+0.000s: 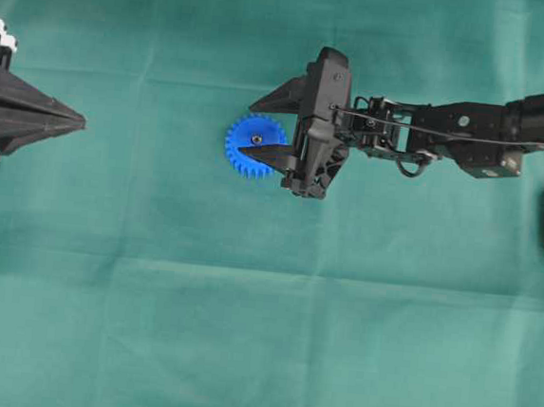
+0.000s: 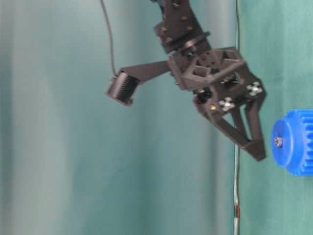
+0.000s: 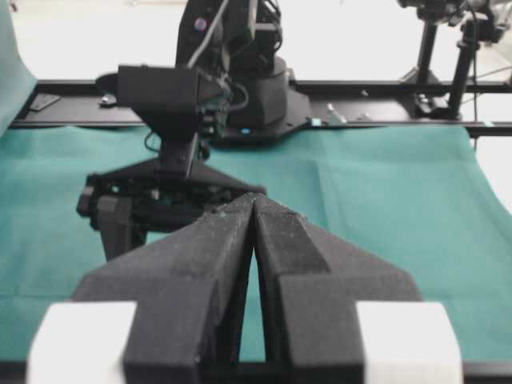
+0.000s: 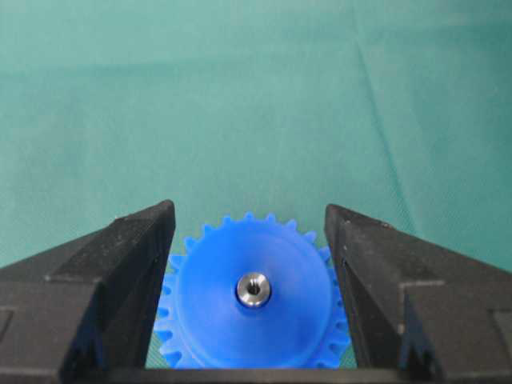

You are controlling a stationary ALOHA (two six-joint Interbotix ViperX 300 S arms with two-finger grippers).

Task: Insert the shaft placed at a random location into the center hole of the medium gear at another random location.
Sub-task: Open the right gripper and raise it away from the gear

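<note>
Above medium gear [image 4: 253,308], gripper [image 4: 250,232] wide, empty

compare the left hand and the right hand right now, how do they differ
The left hand is shut, fingers pressed together; the right hand is open, fingers spread wide. The left hand sits at the edge of the green cloth, away from the gear; the right hand is over the gear, a finger to each side, with no shaft in its hub. Neither holds anything. Both are black with tapered, wedge-shaped fingers.
</note>
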